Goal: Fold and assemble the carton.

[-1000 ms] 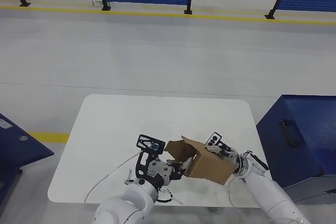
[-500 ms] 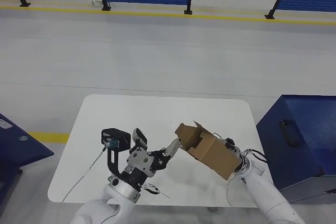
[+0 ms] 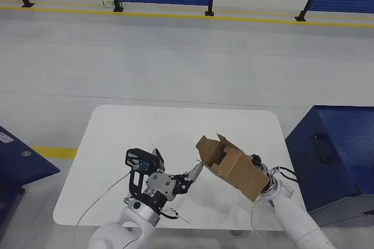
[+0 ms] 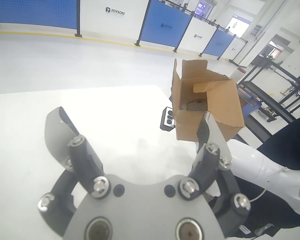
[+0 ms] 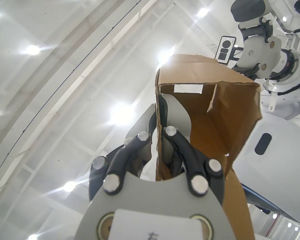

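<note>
Brown carton (image 3: 234, 168) tilted, flaps open, clamped in right tool (image 5: 158, 116)

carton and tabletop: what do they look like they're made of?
carton: brown cardboard, matte and uncoated. The rough cut edges, creased fold lines and thin flaps point to it. It is likely corrugated, though the fluting is too small to see.
table: smooth white top with rounded corners and a slight sheen. It could be laminate or painted board; the look leaves it open.
</note>
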